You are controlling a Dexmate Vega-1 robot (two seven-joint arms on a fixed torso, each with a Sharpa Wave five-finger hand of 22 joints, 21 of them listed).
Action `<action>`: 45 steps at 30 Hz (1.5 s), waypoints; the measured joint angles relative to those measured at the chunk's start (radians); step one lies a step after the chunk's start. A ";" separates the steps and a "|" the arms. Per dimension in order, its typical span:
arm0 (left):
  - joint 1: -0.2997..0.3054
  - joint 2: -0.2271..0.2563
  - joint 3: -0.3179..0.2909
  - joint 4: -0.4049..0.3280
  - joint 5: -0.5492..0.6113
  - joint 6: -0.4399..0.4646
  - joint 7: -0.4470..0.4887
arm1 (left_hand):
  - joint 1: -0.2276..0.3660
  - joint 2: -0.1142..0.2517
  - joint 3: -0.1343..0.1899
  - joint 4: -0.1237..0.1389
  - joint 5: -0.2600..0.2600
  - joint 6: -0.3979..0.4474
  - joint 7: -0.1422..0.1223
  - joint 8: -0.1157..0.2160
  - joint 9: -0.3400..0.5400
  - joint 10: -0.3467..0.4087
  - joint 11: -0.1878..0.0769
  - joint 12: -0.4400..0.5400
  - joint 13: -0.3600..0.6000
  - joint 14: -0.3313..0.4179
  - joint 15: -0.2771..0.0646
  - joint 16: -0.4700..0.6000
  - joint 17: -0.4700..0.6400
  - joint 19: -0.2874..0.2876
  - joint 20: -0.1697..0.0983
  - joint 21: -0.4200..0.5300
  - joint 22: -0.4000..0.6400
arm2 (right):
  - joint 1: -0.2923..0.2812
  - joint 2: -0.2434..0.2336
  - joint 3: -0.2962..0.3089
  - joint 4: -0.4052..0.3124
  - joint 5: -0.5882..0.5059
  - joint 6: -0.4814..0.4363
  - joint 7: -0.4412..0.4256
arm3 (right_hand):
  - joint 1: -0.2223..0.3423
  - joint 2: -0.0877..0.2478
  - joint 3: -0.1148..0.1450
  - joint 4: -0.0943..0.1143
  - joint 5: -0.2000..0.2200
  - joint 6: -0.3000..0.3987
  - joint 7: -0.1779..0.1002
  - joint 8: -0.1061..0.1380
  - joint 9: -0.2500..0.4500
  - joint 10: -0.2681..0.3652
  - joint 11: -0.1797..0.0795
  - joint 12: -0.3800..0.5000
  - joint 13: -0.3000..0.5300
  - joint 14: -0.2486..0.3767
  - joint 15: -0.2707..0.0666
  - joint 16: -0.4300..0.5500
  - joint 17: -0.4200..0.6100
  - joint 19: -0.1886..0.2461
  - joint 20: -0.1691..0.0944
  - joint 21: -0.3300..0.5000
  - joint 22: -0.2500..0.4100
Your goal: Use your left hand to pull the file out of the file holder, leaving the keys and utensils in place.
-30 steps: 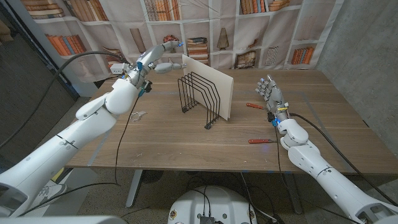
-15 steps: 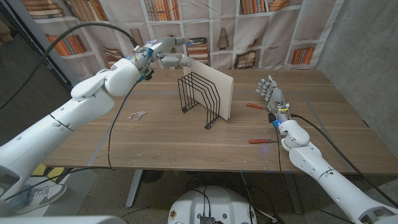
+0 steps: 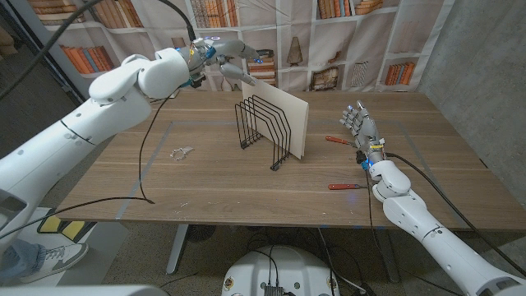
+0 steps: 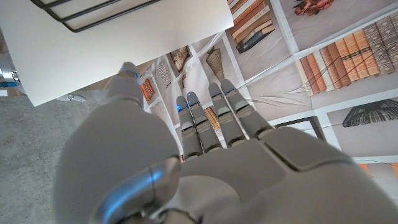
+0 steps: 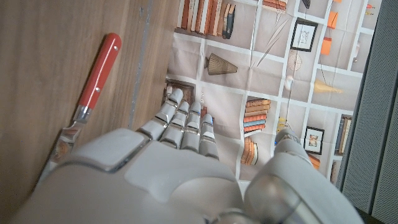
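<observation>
- The black wire file holder [image 3: 263, 130] stood on the wooden table [image 3: 214, 177], near its middle, with its dividers upright.
- A white file [image 3: 288, 115] stood on edge in the holder's rightmost slot; the other slots looked bare.
- The left hand [image 3: 223, 56] was raised above the table at the file's far upper corner, with its fingers [image 3: 238, 72] reaching toward that corner.
- In the left wrist view the left hand's fingers [image 4: 214, 115] were extended and close together, the thumb tip just beside the file's [image 4: 118, 43] edge; I could not tell whether it touched, and nothing was gripped.
- The right hand [image 3: 360, 125] hovered level above the table's right side, well apart from the holder, fingers loosely extended and holding nothing.
- A red-handled utensil [image 3: 336, 140] lay just beside the right hand; another [image 3: 345, 187] lay nearer the front edge.
- The keys [image 3: 180, 151] lay on the table left of the holder.
</observation>
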 measured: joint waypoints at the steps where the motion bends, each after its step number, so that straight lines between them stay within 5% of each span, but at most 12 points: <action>1: -0.005 0.000 0.002 0.000 0.002 -0.002 -0.021 | 0.004 0.004 0.000 0.000 -0.003 0.000 0.000 0.000 0.000 0.001 -0.001 0.000 0.000 0.000 0.000 0.000 0.000 0.000 0.000 0.005 0.000 | -0.001 0.000 0.001 -0.001 0.000 0.000 0.000 | 0.000 0.000 -0.003 -0.003 0.000 0.000 0.000 0.000 0.000 0.000 0.000 0.000 0.000 0.000 0.000 0.000 0.000 0.000 0.000 0.000 0.000; 12: -0.197 -0.042 0.080 0.050 -0.008 -0.056 -0.277 | 0.018 0.005 0.000 0.000 -0.009 0.005 -0.002 0.000 0.000 0.001 0.000 0.000 0.000 0.000 0.000 0.000 0.000 0.011 0.000 0.008 0.000 | -0.016 0.000 0.011 -0.018 0.009 0.012 -0.005 | -0.005 0.005 -0.007 -0.001 0.000 0.005 -0.005 0.000 0.000 0.009 -0.002 0.000 0.000 0.000 0.000 0.000 0.000 0.004 -0.004 -0.006 0.000; 23: -0.332 -0.118 0.155 0.164 -0.050 -0.110 -0.428 | 0.053 0.027 0.011 -0.011 -0.016 0.005 -0.001 -0.005 0.000 0.003 0.001 -0.015 0.005 0.000 0.000 -0.012 0.005 0.011 0.000 0.008 0.000 | -0.023 0.000 0.016 -0.030 0.012 0.012 -0.009 | -0.005 0.005 -0.007 -0.001 0.000 0.011 0.000 0.001 0.000 0.017 0.005 0.000 0.000 0.013 -0.002 0.000 0.000 0.016 -0.002 -0.015 0.000; 36: -0.415 -0.192 0.229 0.288 -0.077 -0.178 -0.490 | 0.168 0.070 0.055 -0.036 -0.027 -0.071 0.014 -0.049 0.005 -0.045 -0.003 -0.050 0.009 -0.020 0.002 -0.035 0.005 0.003 0.000 -0.001 0.000 | -0.028 0.001 0.023 -0.039 0.016 0.006 -0.024 | -0.009 0.009 -0.007 -0.001 -0.008 0.011 0.000 0.004 0.000 0.020 0.002 0.000 0.000 0.013 -0.002 0.000 0.000 0.016 -0.002 -0.020 0.000; 45: -0.449 -0.226 0.272 0.351 -0.076 -0.237 -0.510 | 0.205 0.042 0.053 -0.034 -0.027 -0.079 -0.007 -0.056 0.010 -0.053 -0.012 -0.050 0.014 -0.020 0.002 -0.041 0.005 0.004 0.000 -0.001 0.000 | -0.039 0.002 0.029 -0.051 0.016 0.003 -0.040 | -0.009 0.009 -0.007 -0.001 -0.008 0.011 0.000 0.004 0.000 0.020 0.002 0.000 0.000 0.013 -0.002 0.000 0.000 0.016 -0.002 -0.024 0.000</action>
